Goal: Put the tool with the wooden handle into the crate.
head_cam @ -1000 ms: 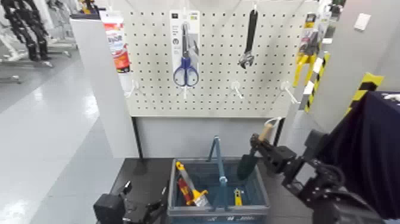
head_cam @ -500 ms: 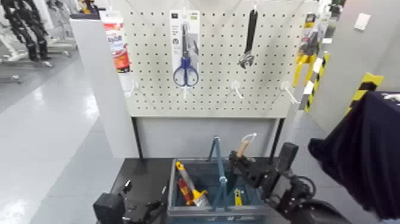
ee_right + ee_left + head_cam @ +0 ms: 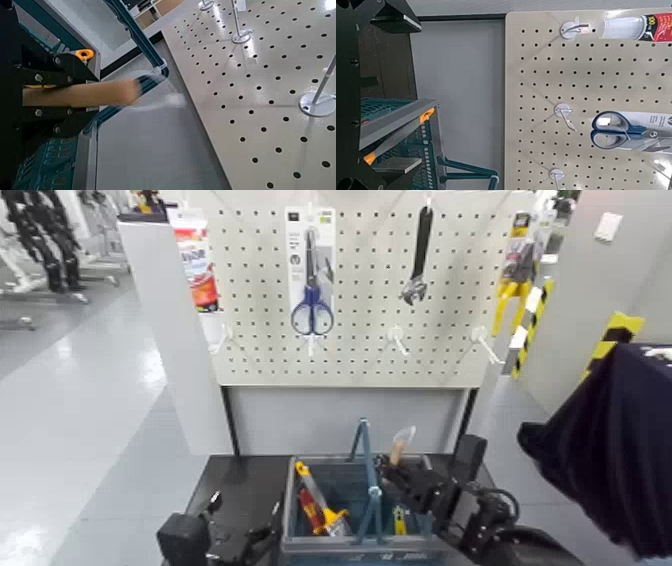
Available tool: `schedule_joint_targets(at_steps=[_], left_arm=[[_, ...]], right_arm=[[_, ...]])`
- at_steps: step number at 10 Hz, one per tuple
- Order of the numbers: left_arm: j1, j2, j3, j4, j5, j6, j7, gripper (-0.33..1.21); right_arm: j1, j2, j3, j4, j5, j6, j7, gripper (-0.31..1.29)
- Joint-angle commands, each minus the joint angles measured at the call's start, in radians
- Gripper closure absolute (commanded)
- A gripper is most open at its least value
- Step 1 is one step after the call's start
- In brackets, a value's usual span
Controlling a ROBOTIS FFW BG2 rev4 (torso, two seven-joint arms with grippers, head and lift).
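Observation:
The trowel is upright over the right half of the crate (image 3: 300,542). Its tan wooden handle (image 3: 400,444) sticks up above the rim, and its green blade is hidden down inside the crate. My right gripper (image 3: 399,476) is starting to open on the handle just above the crate. In the right wrist view the handle (image 3: 79,93) lies between the fingers, with its loop (image 3: 158,85) past the end. My left gripper (image 3: 244,511) is parked low, left of the crate, open and empty.
A pegboard (image 3: 360,350) behind the crate holds blue-handled scissors (image 3: 312,310), a black wrench (image 3: 418,252) and yellow tools (image 3: 512,288). Red and yellow tools (image 3: 320,506) lie in the crate's left half. The blue hoop handle (image 3: 366,460) stands upright. A dark cloth (image 3: 610,440) is at the right.
My right gripper has carried the trowel left and down, from beside the crate's right edge to over its right half. The blade has dropped out of sight inside. The left arm has not moved.

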Motion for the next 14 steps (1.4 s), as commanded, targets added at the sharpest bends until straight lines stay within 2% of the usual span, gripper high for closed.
schedule_joint_targets(at_steps=[1, 2, 5, 8, 11, 14], left_arm=[[0.002, -0.002, 0.002, -0.001, 0.000, 0.000, 0.000, 0.13], [0.002, -0.003, 0.003, -0.001, 0.000, 0.000, 0.000, 0.13], [0.007, -0.005, 0.005, -0.001, 0.000, 0.002, 0.001, 0.13], [0.010, -0.008, 0.008, -0.002, 0.000, 0.003, 0.000, 0.13], [0.012, -0.008, 0.008, -0.005, -0.002, 0.008, 0.000, 0.13], [0.013, -0.009, 0.010, -0.010, -0.002, 0.012, 0.000, 0.13]], right_arm=[[0.001, 0.000, -0.009, -0.021, 0.024, 0.019, 0.007, 0.21], [0.004, 0.000, -0.021, -0.038, 0.053, 0.019, 0.006, -0.04], [0.045, -0.003, -0.085, -0.170, 0.173, 0.034, -0.045, -0.02], [0.101, -0.007, -0.141, -0.311, 0.267, 0.053, -0.102, -0.02], [0.237, -0.002, -0.185, -0.523, 0.357, 0.042, -0.251, 0.01], [0.375, 0.010, -0.227, -0.693, 0.417, 0.040, -0.350, 0.01]])
